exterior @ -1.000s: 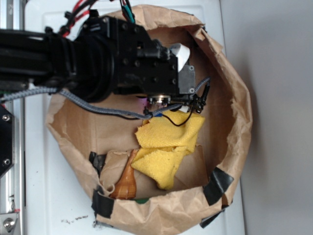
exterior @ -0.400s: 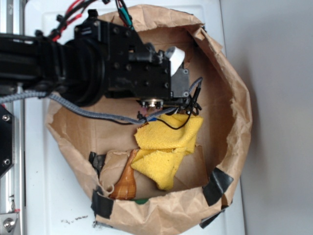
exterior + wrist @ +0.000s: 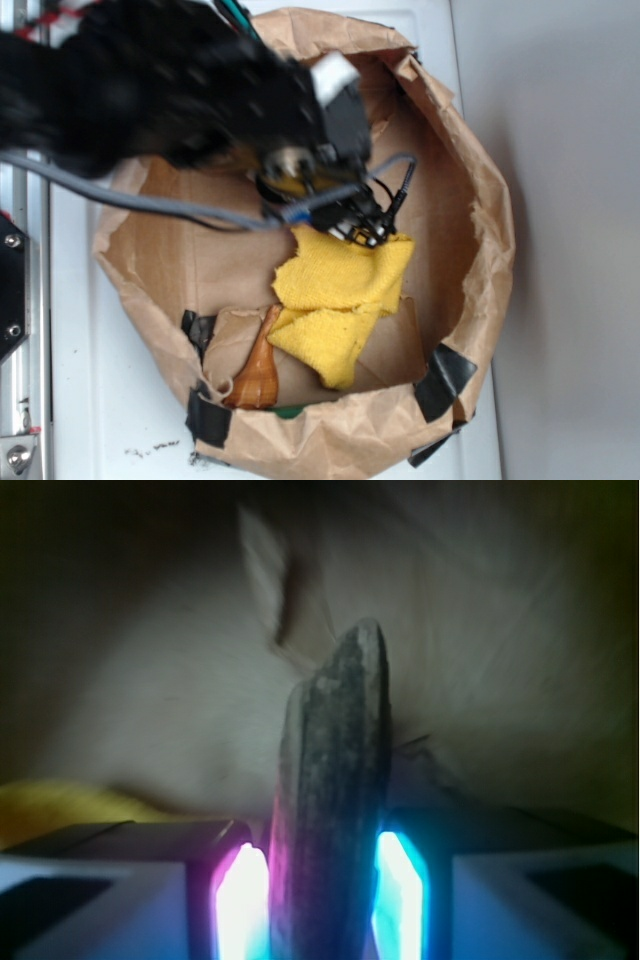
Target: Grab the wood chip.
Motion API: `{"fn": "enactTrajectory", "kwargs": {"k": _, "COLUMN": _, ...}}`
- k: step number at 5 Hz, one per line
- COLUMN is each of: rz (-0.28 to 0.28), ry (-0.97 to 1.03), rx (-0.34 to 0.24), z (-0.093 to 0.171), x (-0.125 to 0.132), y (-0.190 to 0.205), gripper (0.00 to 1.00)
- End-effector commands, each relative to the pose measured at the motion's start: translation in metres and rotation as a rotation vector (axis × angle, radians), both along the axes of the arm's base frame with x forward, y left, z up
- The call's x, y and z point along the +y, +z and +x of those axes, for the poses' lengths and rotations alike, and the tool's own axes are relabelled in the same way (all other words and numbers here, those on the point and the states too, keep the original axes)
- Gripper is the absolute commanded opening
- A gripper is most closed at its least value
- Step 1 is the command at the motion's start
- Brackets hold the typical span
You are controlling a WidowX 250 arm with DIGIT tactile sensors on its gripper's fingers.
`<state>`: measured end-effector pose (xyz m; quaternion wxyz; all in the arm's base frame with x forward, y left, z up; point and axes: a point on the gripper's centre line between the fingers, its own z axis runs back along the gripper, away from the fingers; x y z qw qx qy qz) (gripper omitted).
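Wood chip (image 3: 335,810) is pretty much in hand at this point, going by my wrist view. Left to right there: a bit of yellow cloth (image 3: 70,805) peeks in low on the left, then my left finger pad (image 3: 243,900) glowing pink-cyan, then the chip standing up on end between the pads, then the right pad lit cyan. Both pads look pressed right against the chip's sides, so I'd call my gripper (image 3: 312,905) closed on it. Rough grey-brown grain, jagged top, brown paper behind it.

Exterior view is less helpful. My arm (image 3: 150,90) is a motion-blurred black mass over the upper left of the paper bag (image 3: 480,200), and the fingers are a dark cluster just above the cloth, but the chip itself can't be seen from there. Moving right and down from the arm, the cloth sits crumpled in the middle of the bag floor, and the glossy orange-brown cone piece (image 3: 258,372) lies down near the lower rim, left of the cloth's bottom corner, untouched.

So where am I? The grab itself looks done. Whether the chip is clear of the bag floor I can't tell. What's left, I reckon, is just keeping the squeeze and getting it up and out without it slipping, since it's held by thin edges.
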<state>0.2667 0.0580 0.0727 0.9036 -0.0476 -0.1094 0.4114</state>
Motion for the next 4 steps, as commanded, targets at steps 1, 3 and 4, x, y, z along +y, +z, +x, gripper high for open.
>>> {"fn": "enactTrajectory", "kwargs": {"k": 1, "rz": 0.139, "ry": -0.485, "rx": -0.028, "z": -0.025, "x": 0.008, "y": 0.077, "gripper": 0.0}}
{"fn": "enactTrajectory", "kwargs": {"k": 3, "rz": 0.24, "ry": -0.995, "rx": 0.058, "z": -0.023, "x": 0.001, "y": 0.104, "gripper": 0.0}}
{"fn": "enactTrajectory", "kwargs": {"k": 4, "rz": 0.244, "ry": -1.005, "rx": 0.029, "z": -0.021, "x": 0.0, "y": 0.111, "gripper": 0.0}}
